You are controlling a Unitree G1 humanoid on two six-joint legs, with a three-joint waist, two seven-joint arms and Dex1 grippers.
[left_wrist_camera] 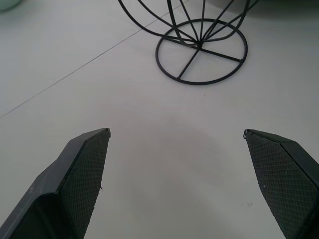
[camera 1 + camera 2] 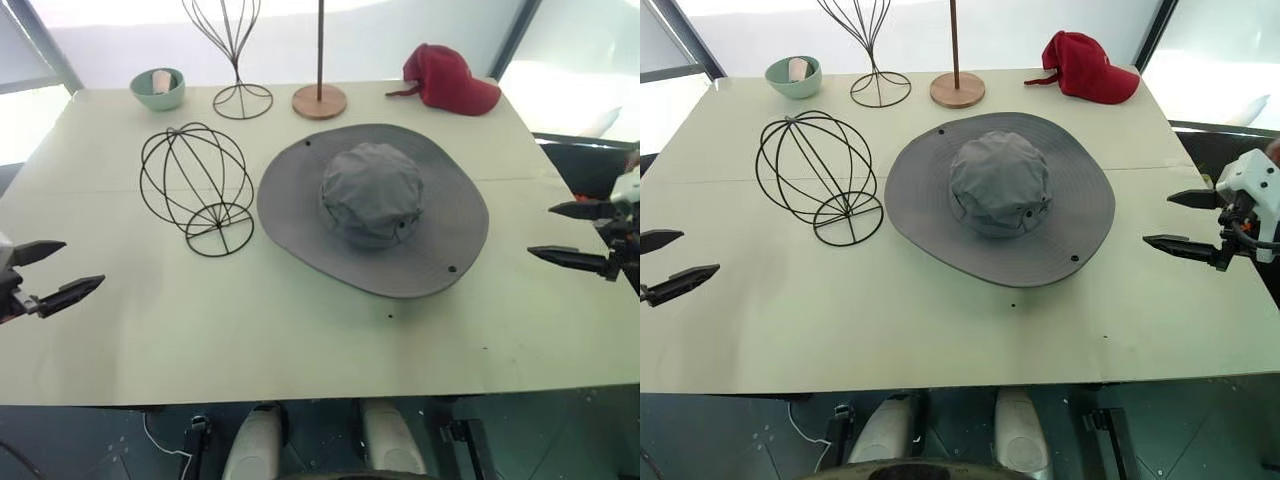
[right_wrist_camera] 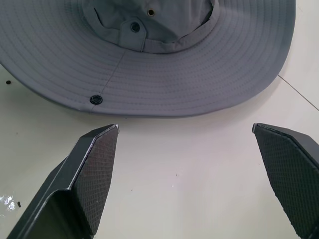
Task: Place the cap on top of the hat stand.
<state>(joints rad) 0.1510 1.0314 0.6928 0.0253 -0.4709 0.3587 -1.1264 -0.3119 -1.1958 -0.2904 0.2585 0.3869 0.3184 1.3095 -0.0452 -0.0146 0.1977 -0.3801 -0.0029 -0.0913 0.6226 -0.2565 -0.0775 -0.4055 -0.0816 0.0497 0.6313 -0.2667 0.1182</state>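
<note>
1. The left gripper point(image 2: 50, 270) hangs at the bench's point(image 2: 300, 340) nine o'clock edge, fingers released and holding nothing. It faces the hat stand point(image 2: 195, 187), a light black wire globe on a small ring foot. I'd worry a stray nudge tips or slides it.
2. The cap point(image 2: 373, 205) lies flat at the bench's centre, crown up, its brim just beside the stand's foot at the stand's three o'clock. It is grey and soft, with a wide floppy brim, small eyelets and a slightly crumpled dome.
3. A pinch on one brim edge would likely let the rest sag, drag and catch the wires, or land lopsided and slip off.
4. The right gripper point(image 2: 580, 236) waits at the cap's three o'clock, near the brim but apart, fingers spread wide and empty.
</note>
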